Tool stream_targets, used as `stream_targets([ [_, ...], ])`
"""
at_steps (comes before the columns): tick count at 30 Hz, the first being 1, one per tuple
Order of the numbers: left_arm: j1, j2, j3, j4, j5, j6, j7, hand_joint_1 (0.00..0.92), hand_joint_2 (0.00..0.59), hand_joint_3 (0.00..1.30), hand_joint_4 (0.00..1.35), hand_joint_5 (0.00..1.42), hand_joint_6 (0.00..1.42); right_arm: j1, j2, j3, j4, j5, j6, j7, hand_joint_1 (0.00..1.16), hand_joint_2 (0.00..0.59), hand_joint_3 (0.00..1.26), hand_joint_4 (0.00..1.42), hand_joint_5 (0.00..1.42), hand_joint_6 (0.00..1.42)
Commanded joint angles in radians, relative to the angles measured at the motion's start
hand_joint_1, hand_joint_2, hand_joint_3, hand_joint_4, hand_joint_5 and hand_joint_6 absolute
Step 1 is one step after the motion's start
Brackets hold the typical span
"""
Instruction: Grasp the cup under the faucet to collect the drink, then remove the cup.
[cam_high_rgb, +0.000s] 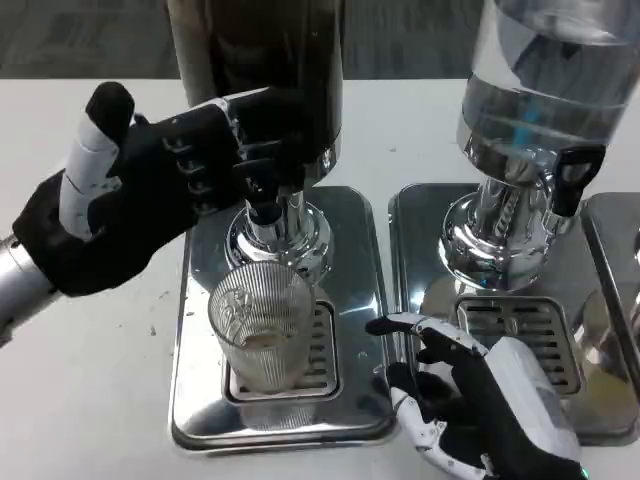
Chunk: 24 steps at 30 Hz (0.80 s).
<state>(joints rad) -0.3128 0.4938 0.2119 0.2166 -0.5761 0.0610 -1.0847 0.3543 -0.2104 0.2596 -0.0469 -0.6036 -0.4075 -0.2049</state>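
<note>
A ribbed clear glass cup (262, 324) stands upright on the drip grate of the left dispenser's steel tray (200, 400), directly beneath the black faucet tap (264, 200). A thin layer of pale liquid lies in its bottom. My left hand (150, 180) is raised at the dark dispenser, its fingers reaching onto the tap lever. My right hand (480, 400) hovers low to the right of the cup, fingers spread and apart from the glass, holding nothing.
A second dispenser with a clear tank (540, 90) and its own steel tray (420, 230) stands on the right, just behind my right hand. Bare white table (90, 380) lies to the left of the left tray.
</note>
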Motion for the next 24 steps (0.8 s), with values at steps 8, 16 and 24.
stream_targets([
  [8,0.025,0.01,-0.016,-0.052,0.063,-0.091,-0.026,0.0,0.044,0.22,0.11,0.16,0.14,-0.01,-0.005,-0.003,0.01,0.015,0.004,0.0,0.63,0.521,0.37,0.27,0.25,0.4],
  [16,0.05,0.017,-0.02,-0.071,0.066,-0.123,-0.034,0.0,0.043,0.22,0.11,0.16,0.15,-0.01,-0.004,-0.004,0.01,0.015,0.006,0.0,0.63,0.522,0.37,0.27,0.25,0.4],
  [24,0.074,0.029,-0.024,-0.088,0.076,-0.144,-0.049,0.0,0.038,0.22,0.11,0.17,0.15,-0.009,-0.005,-0.005,0.008,0.018,0.006,0.003,0.64,0.522,0.37,0.27,0.25,0.4],
])
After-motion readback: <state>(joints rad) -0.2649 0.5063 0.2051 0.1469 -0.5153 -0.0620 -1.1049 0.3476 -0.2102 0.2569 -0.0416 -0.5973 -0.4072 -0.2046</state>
